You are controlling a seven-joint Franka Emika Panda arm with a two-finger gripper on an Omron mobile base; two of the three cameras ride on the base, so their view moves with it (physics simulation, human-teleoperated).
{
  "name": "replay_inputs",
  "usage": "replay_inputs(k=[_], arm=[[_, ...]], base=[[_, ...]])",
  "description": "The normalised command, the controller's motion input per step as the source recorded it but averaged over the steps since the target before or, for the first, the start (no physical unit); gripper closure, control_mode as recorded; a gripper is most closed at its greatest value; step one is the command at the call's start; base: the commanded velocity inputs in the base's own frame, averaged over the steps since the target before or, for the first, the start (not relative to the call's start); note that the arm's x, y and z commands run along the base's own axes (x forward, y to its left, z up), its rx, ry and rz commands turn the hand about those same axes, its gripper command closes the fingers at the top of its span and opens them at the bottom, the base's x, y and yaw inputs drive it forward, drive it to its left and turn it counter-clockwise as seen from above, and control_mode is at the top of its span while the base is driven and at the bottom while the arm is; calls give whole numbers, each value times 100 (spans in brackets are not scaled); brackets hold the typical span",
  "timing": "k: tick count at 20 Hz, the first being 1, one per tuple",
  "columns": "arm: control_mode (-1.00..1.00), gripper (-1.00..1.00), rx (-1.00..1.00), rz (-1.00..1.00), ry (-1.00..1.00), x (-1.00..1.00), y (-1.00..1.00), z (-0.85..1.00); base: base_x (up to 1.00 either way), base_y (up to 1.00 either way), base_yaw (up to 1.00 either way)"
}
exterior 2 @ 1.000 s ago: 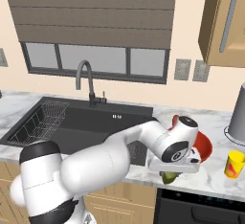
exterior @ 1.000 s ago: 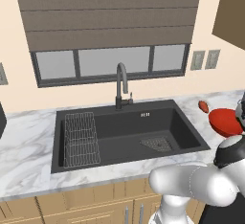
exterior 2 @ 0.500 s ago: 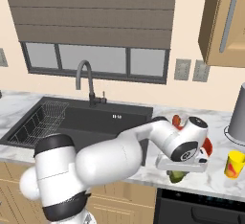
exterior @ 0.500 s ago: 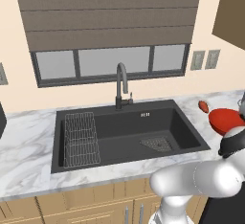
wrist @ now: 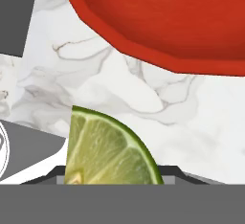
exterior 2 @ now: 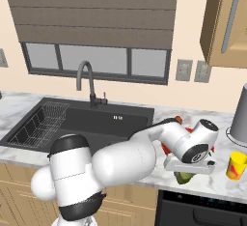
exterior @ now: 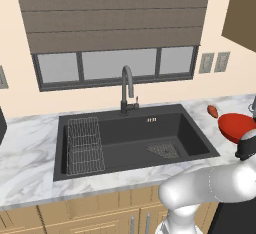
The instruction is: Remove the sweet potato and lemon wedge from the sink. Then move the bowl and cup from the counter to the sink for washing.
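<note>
Gripper (exterior 2: 185,174) low over counter (exterior 2: 212,184) front edge, lemon wedge (wrist: 107,149) btwn its fingers, jaws partly closed on it; bowl (wrist: 162,17) just beyond; cup (exterior 2: 237,165) to the right; sweet potato (exterior: 212,111) behind bowl; sink (exterior: 135,138) further left.

Arm stretched fwd and to the right from base, elbow bulging low, forearm running out to the wrist. Wrist bent over, hand pointing down at the counter edge, gripper (exterior 2: 185,174) low beneath the flat hand plate in right base view. Jaws part-open w/ lemon wedge (wrist: 107,151) sitting between them, rind side out; fingertips themselves hidden behind it in hand view, so contact not clear. In left base view, dark wrist joint at far right edge, white upper arm across bottom right.
</note>
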Motion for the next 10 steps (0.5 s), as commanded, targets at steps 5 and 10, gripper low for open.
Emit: replay_inputs(k=[5, 10], arm=[[-100, 100, 2, 0, 0, 18, -18, -10], [-100, 100, 1, 0, 0, 21, -19, -13]], base=[[0, 0, 0], [0, 0, 0]])
